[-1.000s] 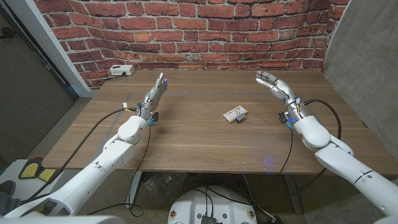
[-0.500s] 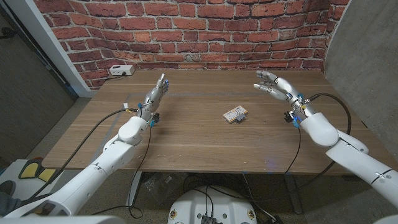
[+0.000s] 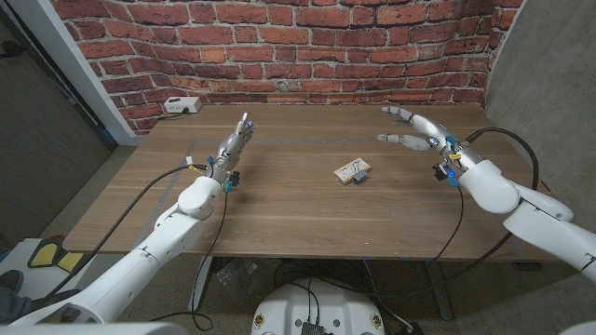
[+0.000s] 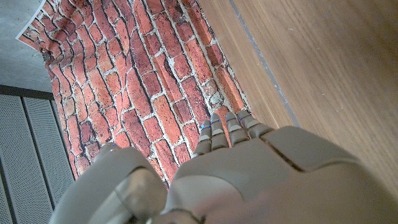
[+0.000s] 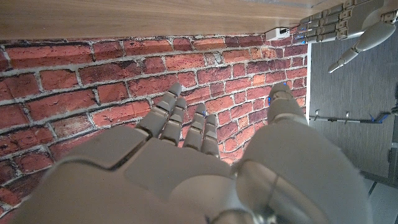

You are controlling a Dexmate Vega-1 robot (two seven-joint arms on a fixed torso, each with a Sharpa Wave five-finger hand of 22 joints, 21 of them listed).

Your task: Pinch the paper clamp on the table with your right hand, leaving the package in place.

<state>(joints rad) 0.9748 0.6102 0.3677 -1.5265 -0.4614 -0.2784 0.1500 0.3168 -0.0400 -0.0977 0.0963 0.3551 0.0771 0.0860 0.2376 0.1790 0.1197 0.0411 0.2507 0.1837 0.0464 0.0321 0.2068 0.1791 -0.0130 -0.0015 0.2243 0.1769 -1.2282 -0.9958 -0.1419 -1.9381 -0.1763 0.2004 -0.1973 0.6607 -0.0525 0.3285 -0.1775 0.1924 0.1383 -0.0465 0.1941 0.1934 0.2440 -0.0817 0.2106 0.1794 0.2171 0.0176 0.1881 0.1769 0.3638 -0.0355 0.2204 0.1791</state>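
From my seat the biggest thing is the brick wall (image 3: 307,46) running along the far edge of the wooden surface (image 3: 307,214). A grey panel stands off the right edge and a darker one off the left. The wood has plenty of bare room: wide open grain on every side of the small package, and a long free strip along the near edge between my two arms.

My right arm (image 3: 521,205) comes in from the lower right corner and reaches up over the right end of the wood. The right hand (image 3: 414,130) hangs above the surface near the far right corner, its fingers (image 3: 396,112) spread apart and stretched toward the middle, holding nothing. It is well apart from the package.

My left arm (image 3: 177,223) comes up from the lower left corner. The left hand (image 3: 235,138) stands over the far left part of the wood, fingers straight, close together and pointing toward the wall, with nothing in them. It does not touch the wood.

A white power strip (image 3: 180,106) sits at the far left corner against the wall.

The package (image 3: 352,172) lies a little right of centre, with the paper clamp (image 3: 363,175) at its right end; it is too small for me to see how it grips
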